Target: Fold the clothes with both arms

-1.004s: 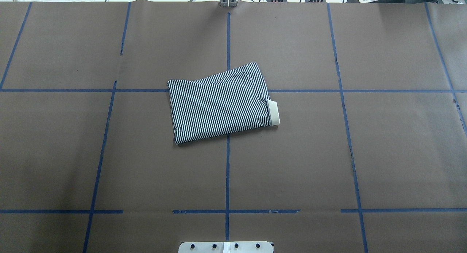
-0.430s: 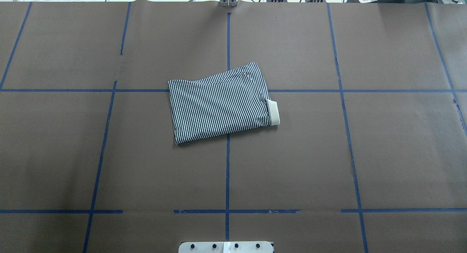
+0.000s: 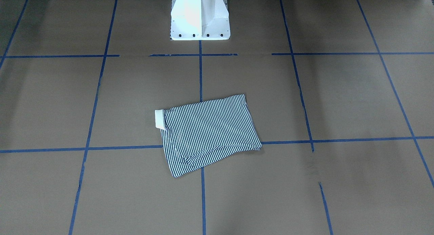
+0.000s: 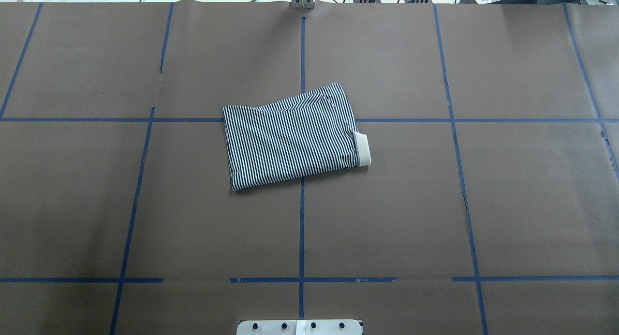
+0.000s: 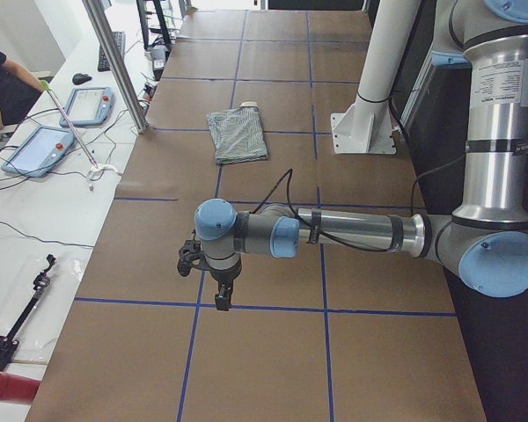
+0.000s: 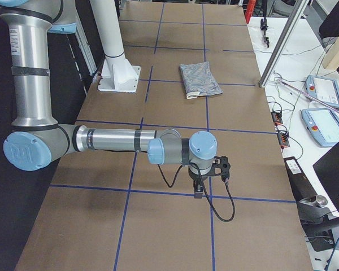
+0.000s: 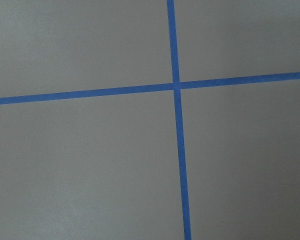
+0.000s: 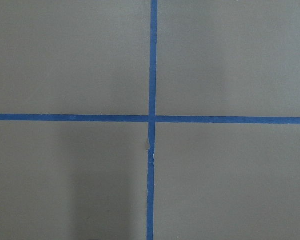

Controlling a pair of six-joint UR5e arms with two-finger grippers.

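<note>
Navy-and-white striped polo shirt [image 4: 292, 137] lies folded into a compact, slightly skewed rectangle at the middle of the brown paper tabletop [image 4: 483, 204], over a crossing of blue tape lines [image 4: 302, 228]. Its cream collar [image 4: 363, 150] pokes out from the edge on the robot's right.

Over the last second nothing has changed. The shirt keeps the same place and outline in every overhead picture.

Both arms are well apart from it. The left arm [image 5: 352, 233] stretches low over bare paper near the table's left end, with the left claw [image 5: 222, 299] pointing down. The right arm [image 6: 113, 139] mirrors it at the other end, with the right claw [image 6: 199, 192] also pointing down. Each claw shows only in a side view, so I cannot tell whether it is apart or together. Neither holds any cloth. Both wrist cameras see only paper and tape.

The stillness suggests the folding is finished, or very nearly, and the arms are parked.
</note>
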